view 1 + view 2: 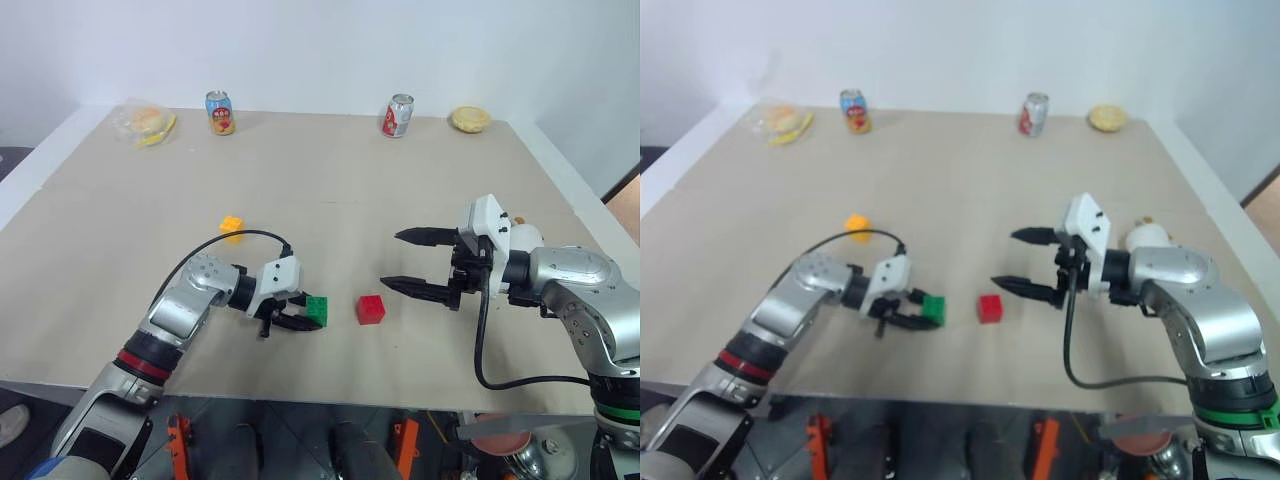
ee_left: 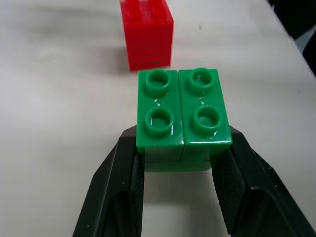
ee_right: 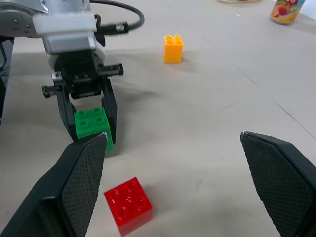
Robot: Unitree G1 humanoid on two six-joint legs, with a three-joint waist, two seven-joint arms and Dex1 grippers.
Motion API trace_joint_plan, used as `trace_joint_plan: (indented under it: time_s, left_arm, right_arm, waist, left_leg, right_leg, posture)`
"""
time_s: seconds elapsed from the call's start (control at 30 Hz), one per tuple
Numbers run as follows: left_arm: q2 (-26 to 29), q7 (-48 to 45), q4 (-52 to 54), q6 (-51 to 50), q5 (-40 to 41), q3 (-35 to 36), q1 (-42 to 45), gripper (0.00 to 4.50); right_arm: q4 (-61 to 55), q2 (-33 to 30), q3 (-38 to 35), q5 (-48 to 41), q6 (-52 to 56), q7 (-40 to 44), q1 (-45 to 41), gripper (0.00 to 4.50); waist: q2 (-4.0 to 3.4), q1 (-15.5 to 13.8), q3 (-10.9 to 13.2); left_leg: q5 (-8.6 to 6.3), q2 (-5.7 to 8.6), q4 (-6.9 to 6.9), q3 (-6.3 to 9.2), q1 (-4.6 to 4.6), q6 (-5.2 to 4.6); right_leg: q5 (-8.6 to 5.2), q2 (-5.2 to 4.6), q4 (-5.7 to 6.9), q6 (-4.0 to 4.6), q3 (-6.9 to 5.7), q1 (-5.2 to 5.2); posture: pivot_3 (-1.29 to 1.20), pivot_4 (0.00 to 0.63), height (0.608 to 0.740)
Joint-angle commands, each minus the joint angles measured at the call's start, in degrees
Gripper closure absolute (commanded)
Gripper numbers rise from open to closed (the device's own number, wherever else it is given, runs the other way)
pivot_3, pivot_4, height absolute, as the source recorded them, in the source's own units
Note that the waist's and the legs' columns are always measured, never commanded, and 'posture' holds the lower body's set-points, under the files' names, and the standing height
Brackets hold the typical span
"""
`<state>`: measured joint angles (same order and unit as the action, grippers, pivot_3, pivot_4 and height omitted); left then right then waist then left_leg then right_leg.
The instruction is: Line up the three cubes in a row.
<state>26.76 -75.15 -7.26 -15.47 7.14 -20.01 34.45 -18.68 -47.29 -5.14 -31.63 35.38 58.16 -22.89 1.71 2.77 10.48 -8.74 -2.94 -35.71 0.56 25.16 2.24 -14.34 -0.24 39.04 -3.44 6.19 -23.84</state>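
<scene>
Your left gripper (image 1: pixel 303 318) has its jaws clamped on the green cube (image 1: pixel 317 310), one finger on each side wall. The fingers (image 2: pixel 118 192) are matte black wedges with a fine cross-hatched pad texture. The cube is glossy moulded plastic, four round hollow studs on top, with a seam down the middle between the stud pairs.

The red cube (image 1: pixel 371 309) sits on the table (image 1: pixel 330 180) just beside the green one, toward your right arm, with a small gap between them. Same glossy plastic, four studs facing up, square footprint.

The orange cube (image 1: pixel 232 226) is well apart from both, farther back on the table and toward your left side, studs up.

Your right gripper (image 1: pixel 412 262) hangs over the table beyond the red cube with jaws wide apart and nothing between them. Its finger (image 3: pixel 81 182) shows the same textured black pad, tapering to a point.

The table is a flat matte beige sheet with faint creases. Along the far edge: two cylindrical metal cans (image 1: pixel 219 112), a burger toy in clear crinkled wrap (image 1: pixel 147 122), and a round bun-shaped piece (image 1: pixel 470 119).
</scene>
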Motion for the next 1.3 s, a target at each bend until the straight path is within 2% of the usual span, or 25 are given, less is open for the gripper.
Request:
trace_joint_plan:
  time_s: [0.03,0.4,0.43,0.63,0.67,0.73,0.83,0.97,1.03,1.17,1.3]
  left_arm:
    - [0.27,-0.14,-0.8,0.96,-0.08,0.01,1.59,3.18]
    - [-1.39,-1.06,-4.83,2.36,-0.21,-0.69,3.43,3.18]
    - [-1.41,-1.7,-4.86,2.53,0.26,-0.61,3.41,2.15]
    - [-1.17,-3.34,-4.92,2.45,1.0,0.05,3.66,0.14]
    - [-1.04,-3.45,-4.89,2.46,1.13,0.27,3.73,0.03]
    - [-0.88,-3.28,-3.8,1.52,2.66,1.76,3.61,0.03]
    - [-0.73,-0.33,3.1,-8.36,12.14,9.64,2.64,0.03]
    - [-1.15,11.61,11.43,-15.82,18.11,20.24,-1.71,0.03]
    - [-2.52,19.55,12.22,-15.22,16.65,23.82,-2.94,0.03]
    - [-3.48,35.73,2.01,-7.44,8.53,28.21,-1.6,0.03]
    - [-4.91,43.3,-7.49,-1.7,6.16,29.57,1.46,0.03]
  right_arm:
    - [-2.64,-0.82,-2.25,-1.04,0.3,-1.11,-0.07,0.0]
    - [-4.26,-1.01,-2.96,-2.29,1.29,-3.14,0.93,0.0]
    - [-4.29,-1.02,-2.99,-2.37,1.3,-3.22,0.97,0.0]
    - [-3.81,-1.12,-2.92,-2.66,1.1,-3.46,0.58,0.0]
    - [-3.67,-1.13,-2.89,-2.68,1.04,-3.44,0.45,0.0]
    - [-3.69,-1.09,-3.04,-2.96,1.03,-3.45,0.28,0.0]
    - [-4.89,-0.66,-4.97,-5.32,1.77,-3.99,0.38,0.0]
    - [-6.14,1.0,-7.02,-8.42,2.47,-6.16,-0.1,0.0]
    - [-5.39,2.55,-6.09,-8.47,2.11,-7.52,-1.68,0.0]
    - [-0.19,8.09,-1.23,-5.28,-0.29,-9.39,-6.9,0.0]
    - [3.91,10.73,1.05,-3.3,-2.23,-8.64,-9.81,0.0]
  waist:
    - [0.0,-0.01,0.0]
    - [0.0,-0.04,0.0]
    - [0.0,-0.04,0.0]
    - [0.0,-0.04,0.0]
    - [0.0,-0.04,0.0]
    - [0.0,-0.04,0.0]
    - [0.01,-0.03,0.02]
    - [0.01,0.05,0.02]
    - [0.01,0.17,0.01]
    - [0.02,0.04,0.02]
    - [0.05,-0.09,0.03]
  left_leg:
    - [0.0,0.0,0.0,-0.02,0.02,0.0]
    - [0.0,0.01,0.07,-0.01,0.04,0.0]
    - [0.0,0.01,0.07,0.0,0.04,0.0]
    - [0.0,0.01,0.07,-0.01,0.05,0.0]
    - [0.0,0.01,0.07,-0.01,0.05,0.0]
    - [0.0,0.01,0.07,-0.01,0.05,0.0]
    - [0.0,0.0,0.08,-0.01,0.09,0.0]
    - [-0.01,-0.03,0.11,0.0,0.12,0.0]
    - [-0.01,-0.04,0.2,0.01,-0.04,0.0]
    - [0.04,-0.03,0.15,0.11,-0.08,-0.05]
    - [0.14,0.03,0.06,0.1,-0.06,-0.03]
  right_leg:
    - [0.0,-0.01,0.0,0.0,0.01,-0.01]
    - [-0.06,0.0,-0.01,-0.02,0.01,-0.03]
    - [-0.06,0.0,-0.01,-0.01,0.01,-0.03]
    - [-0.06,0.0,-0.01,-0.01,0.01,-0.03]
    - [-0.06,0.0,-0.01,-0.01,0.01,-0.03]
    - [-0.06,0.0,-0.01,-0.01,0.01,-0.03]
    - [-0.06,0.0,-0.01,-0.01,0.01,-0.08]
    - [0.05,0.01,-0.01,-0.28,0.0,-0.09]
    - [0.02,0.02,-0.02,-0.27,0.0,-0.01]
    - [0.15,0.08,-0.01,-0.23,-0.07,0.02]
    - [0.18,0.03,-0.05,-0.07,-0.03,0.06]
  posture:
    - [0.0,0.15,0.733]
    - [0.0,0.15,0.733]
    - [0.0,0.15,0.733]
    - [0.0,0.15,0.733]
    - [0.0,0.15,0.733]
    - [0.0,0.15,0.733]
    - [0.0,0.15,0.733]
    - [0.0,0.15,0.733]
    - [0.0,0.15,0.733]
    - [0.0,0.15,0.733]
    - [0.0,0.15,0.733]
